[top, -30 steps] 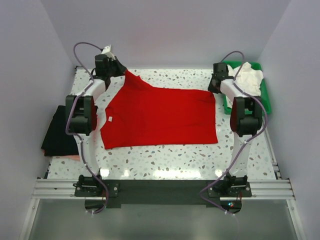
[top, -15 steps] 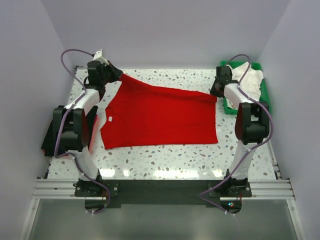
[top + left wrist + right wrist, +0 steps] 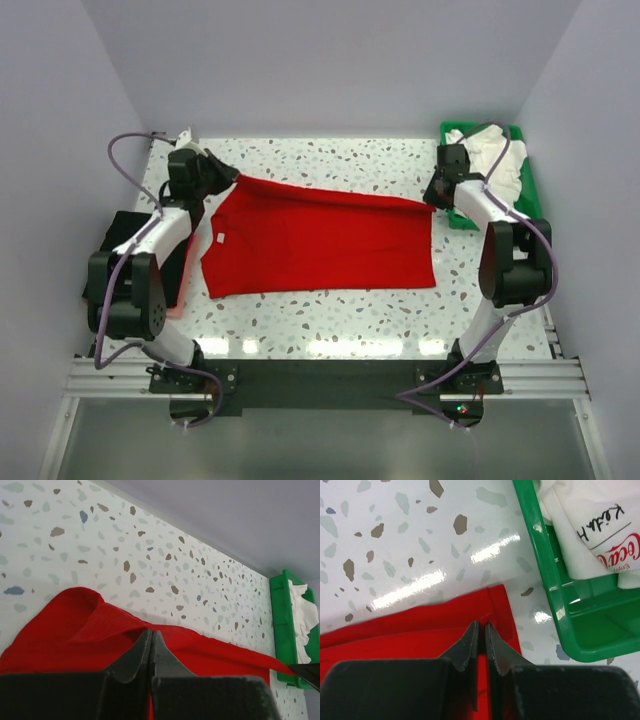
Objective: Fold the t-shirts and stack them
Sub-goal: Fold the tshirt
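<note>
From above, the left gripper (image 3: 215,172) and right gripper (image 3: 432,196) each pinch a far corner of the red t-shirt (image 3: 320,240), which is spread between them and toward their bases; uneven pulling could skew the fold. The left wrist view shows jaws closed on a thin ridge of cloth that may slip out. In the right wrist view, jaws clamp the hem just beside the green tray (image 3: 545,580), a snag risk, over a glossy speckled table (image 3: 395,530); plain pale walls (image 3: 330,60) enclose it.

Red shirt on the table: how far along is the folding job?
Done: a black shirt lies at the left edge, seemingly folded. In hand: the left hand and right hand pinch the far corners of the red shirt. Left: white shirts wait in the tray.
</note>
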Controlling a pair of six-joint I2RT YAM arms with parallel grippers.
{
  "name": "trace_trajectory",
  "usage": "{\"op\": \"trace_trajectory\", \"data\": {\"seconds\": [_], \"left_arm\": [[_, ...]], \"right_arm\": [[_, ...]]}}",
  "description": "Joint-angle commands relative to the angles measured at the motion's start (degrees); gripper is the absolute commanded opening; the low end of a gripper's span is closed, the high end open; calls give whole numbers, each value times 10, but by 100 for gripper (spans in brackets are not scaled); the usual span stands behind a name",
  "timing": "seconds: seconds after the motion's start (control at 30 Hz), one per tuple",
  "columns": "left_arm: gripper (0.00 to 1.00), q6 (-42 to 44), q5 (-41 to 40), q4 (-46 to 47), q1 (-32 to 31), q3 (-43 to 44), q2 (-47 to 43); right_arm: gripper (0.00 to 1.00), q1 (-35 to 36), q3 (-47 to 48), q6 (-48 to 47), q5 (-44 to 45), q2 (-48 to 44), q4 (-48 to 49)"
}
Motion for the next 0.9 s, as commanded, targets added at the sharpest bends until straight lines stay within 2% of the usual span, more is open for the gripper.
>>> {"op": "trace_trajectory", "data": {"seconds": [0.0,0.3,0.87], "left_arm": [[0,-50,-39,-22,0,-48,-52],[0,-95,-82,-49,-17,-167,-165],[0,-114,-126,-142,-40,-291,-358]], "right_arm": [[4,-2,-32,18,-1,-42,4],[4,-2,-115,29,-5,-100,21],[5,-2,-191,42,-26,-154,36]]}}
